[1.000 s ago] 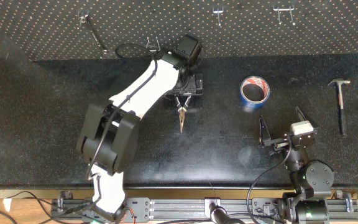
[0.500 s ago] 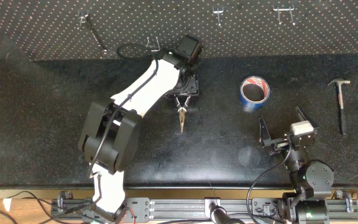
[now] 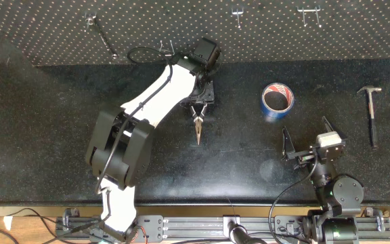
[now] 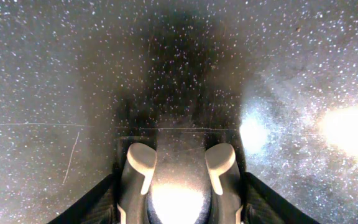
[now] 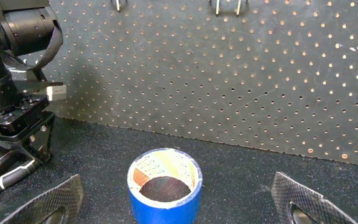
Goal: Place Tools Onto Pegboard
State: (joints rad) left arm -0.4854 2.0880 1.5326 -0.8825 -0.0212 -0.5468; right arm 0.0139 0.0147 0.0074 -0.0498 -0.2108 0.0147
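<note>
— Is any writing showing that one can read?
— The blue tape roll (image 5: 165, 180) is carrying a printed label inside its core, but the letters are coming out too small to read.
— How is the left arm (image 3: 151, 102) standing?
— It is reaching from its base up and to the right, to the foot of the pegboard (image 3: 263, 34). Its wrist is bending down, so the left gripper (image 3: 198, 107) is pointing at the black table (image 3: 46, 135).
— And its claw?
— It is clenching on the pliers (image 3: 198, 132). In the left wrist view the two pale handles (image 4: 140, 171) are lying between the dark fingers (image 4: 95, 202), which are pressing on their outer sides. The nose of the pliers is resting on the table and pointing away from the pegboard.
— And the right arm (image 3: 337, 193)?
— It is sitting folded near its base. The right gripper (image 3: 305, 124) is facing the pegboard with its fingers spread wide, grasping nothing. The tape roll is lying flat ahead of it, apart from both fingers.
— Other tools?
— A hammer (image 3: 370, 115) is lying at the table's right, well apart from both grippers. A wrench (image 3: 103, 37) is hanging on the pegboard at the left.
</note>
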